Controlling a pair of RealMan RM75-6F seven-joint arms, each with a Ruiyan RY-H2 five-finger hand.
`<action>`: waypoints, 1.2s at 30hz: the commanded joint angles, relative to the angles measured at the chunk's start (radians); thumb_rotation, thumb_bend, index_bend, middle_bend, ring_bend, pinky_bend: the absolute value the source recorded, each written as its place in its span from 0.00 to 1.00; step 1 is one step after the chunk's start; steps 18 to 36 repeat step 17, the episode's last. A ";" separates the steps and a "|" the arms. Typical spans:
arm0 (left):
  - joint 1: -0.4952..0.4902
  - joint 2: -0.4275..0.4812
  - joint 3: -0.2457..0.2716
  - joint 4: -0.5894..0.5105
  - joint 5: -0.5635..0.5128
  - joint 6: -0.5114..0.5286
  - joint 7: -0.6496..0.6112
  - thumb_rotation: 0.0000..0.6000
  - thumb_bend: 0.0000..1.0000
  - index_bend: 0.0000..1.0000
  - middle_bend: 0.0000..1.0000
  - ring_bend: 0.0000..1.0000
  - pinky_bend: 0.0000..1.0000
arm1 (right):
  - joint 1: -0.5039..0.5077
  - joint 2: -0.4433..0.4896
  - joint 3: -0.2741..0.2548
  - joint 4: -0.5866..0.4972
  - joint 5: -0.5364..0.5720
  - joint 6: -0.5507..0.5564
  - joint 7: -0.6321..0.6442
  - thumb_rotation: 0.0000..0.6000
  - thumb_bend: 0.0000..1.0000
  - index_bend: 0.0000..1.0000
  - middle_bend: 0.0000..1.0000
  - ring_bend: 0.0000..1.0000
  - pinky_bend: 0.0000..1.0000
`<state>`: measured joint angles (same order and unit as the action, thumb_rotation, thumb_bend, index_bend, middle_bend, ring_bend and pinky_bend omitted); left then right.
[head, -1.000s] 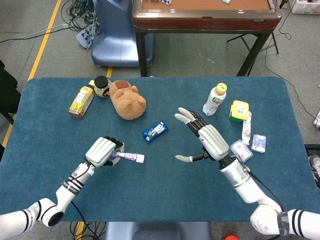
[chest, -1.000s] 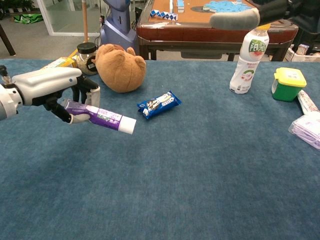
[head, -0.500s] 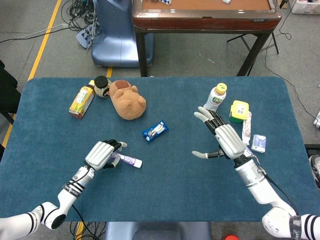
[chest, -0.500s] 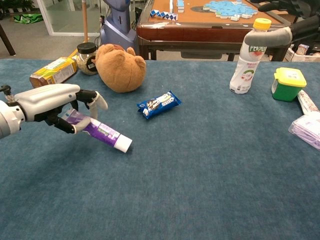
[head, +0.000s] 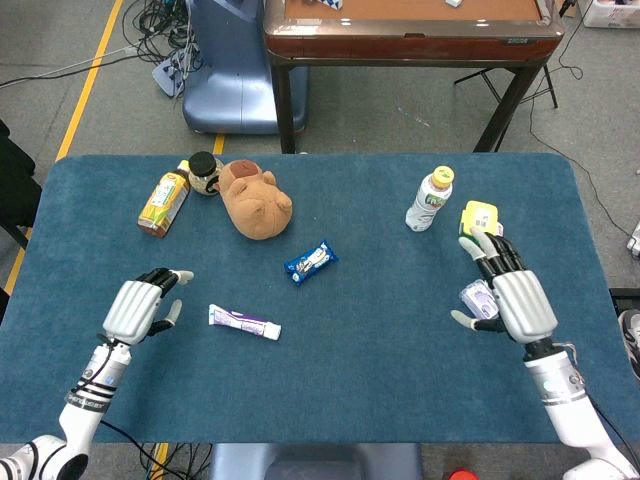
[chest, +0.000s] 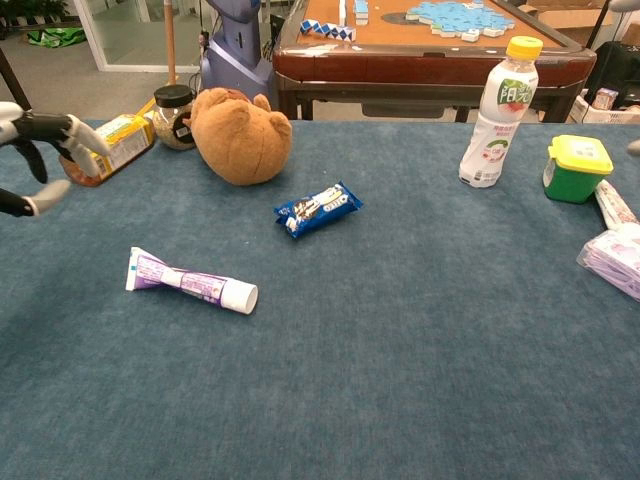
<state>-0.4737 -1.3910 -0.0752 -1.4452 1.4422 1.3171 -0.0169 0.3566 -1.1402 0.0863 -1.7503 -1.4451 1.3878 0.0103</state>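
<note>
left hand (head: 140, 307) open, fingers spread, holding nothing; it hovers over the near left of the blue surface (head: 330, 390). purple-and-white tube (head: 244, 322) lies flat on the surface just right of that hand, not touching it, white cap end pointing right. in the chest view only the fingers (chest: 45, 135) of the left hand show at the left edge.

right hand (head: 510, 297) open, fingers apart, empty, over the right side of the surface. a small clear packet (head: 474, 296) lies partly hidden under it; contact cannot be told.

containers: drink bottle (head: 429, 200) with yellow cap stands upright far right, cap on. green tub (chest: 578, 168) with yellow lid closed, contents not visible. glass jar (chest: 173, 116) with dark lid far left, beside a juice bottle (head: 164, 203) lying on its side. brown plush toy (head: 256, 200) next to the jar. blue snack pack (head: 311, 262) near the middle.
</note>
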 joint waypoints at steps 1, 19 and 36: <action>0.064 0.034 0.006 -0.028 -0.007 0.079 0.028 1.00 0.48 0.29 0.35 0.26 0.38 | -0.066 -0.019 -0.036 0.029 -0.001 0.062 -0.048 1.00 0.03 0.00 0.02 0.00 0.00; 0.279 0.089 0.074 -0.155 0.017 0.287 0.126 1.00 0.48 0.33 0.36 0.26 0.37 | -0.237 0.005 -0.098 0.025 0.013 0.156 -0.068 1.00 0.05 0.00 0.08 0.00 0.00; 0.279 0.089 0.074 -0.155 0.017 0.287 0.126 1.00 0.48 0.33 0.36 0.26 0.37 | -0.237 0.005 -0.098 0.025 0.013 0.156 -0.068 1.00 0.05 0.00 0.08 0.00 0.00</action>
